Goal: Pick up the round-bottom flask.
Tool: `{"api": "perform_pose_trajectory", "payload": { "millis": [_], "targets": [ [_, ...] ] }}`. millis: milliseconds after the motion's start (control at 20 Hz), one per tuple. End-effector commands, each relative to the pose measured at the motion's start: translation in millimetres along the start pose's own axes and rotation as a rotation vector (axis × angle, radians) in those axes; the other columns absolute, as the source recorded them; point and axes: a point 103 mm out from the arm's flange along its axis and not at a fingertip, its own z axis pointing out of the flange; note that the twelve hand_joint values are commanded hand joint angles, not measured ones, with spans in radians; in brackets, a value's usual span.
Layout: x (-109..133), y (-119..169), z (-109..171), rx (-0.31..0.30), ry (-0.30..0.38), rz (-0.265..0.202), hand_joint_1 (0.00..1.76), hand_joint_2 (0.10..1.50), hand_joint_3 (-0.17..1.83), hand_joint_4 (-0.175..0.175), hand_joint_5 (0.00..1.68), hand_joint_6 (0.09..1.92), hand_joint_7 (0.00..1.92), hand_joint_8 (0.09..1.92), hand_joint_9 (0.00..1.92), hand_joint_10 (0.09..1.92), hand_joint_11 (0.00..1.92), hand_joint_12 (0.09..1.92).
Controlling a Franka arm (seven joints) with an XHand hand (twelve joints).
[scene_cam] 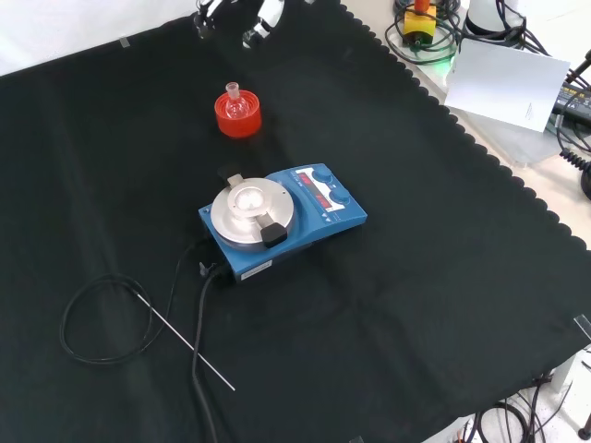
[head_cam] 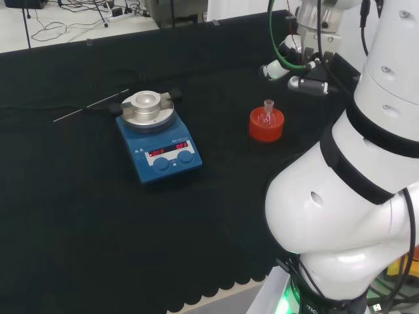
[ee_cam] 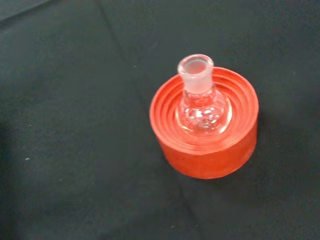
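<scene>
Leftmost in the head view, a thin metal rod (head_cam: pixel 91 106) lies on the black cloth of the counter (head_cam: pixel 65 216), and just to its right stands a blue stirrer plate (head_cam: pixel 157 136) with a round metal top. Further right sits the round-bottom flask (head_cam: pixel 267 115), upright in a red ribbed stand (head_cam: pixel 266 126), neck pointing up, with bare cloth all around it. Right again, and above it in that view, hangs the hand (head_cam: pixel 288 65), well apart from the flask and not touching anything; its fingers look loosely extended rather than curled, and they hold nothing.

The wrist view looks down on the flask's open neck (ee_cam: pixel 195 70) and the clear bulb (ee_cam: pixel 204 112) nested in the stand's rings.

So the step in hand appears to be the approach. To do it well, the hand should probably come down over the stand with fingers and thumb spread on either side of the neck, then close just above the bulb. Lifting straight up should keep the stand from dragging along. Clear glass is slippery, so a slow closing seems wise, and a sideways nudge could tip the flask out of its seat.
</scene>
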Motion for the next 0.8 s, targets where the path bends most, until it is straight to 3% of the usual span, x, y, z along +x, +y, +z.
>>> {"api": "perform_pose_trajectory", "payload": {
  "millis": [50, 800],
  "targets": [
    [-8, 19, 21, -0.027, -0.002, 0.010, 0.76, 0.78, 0.50, -0.024, 0.46, 0.13, 0.17, 0.65, 0.31, 0.71, 0.00, 1.28],
    [-16, 29, 64, 0.000, 0.015, 0.006, 0.85, 0.68, 0.58, -0.026, 0.57, 0.13, 0.19, 0.66, 0.36, 0.71, 0.00, 1.30]
  ]
}}
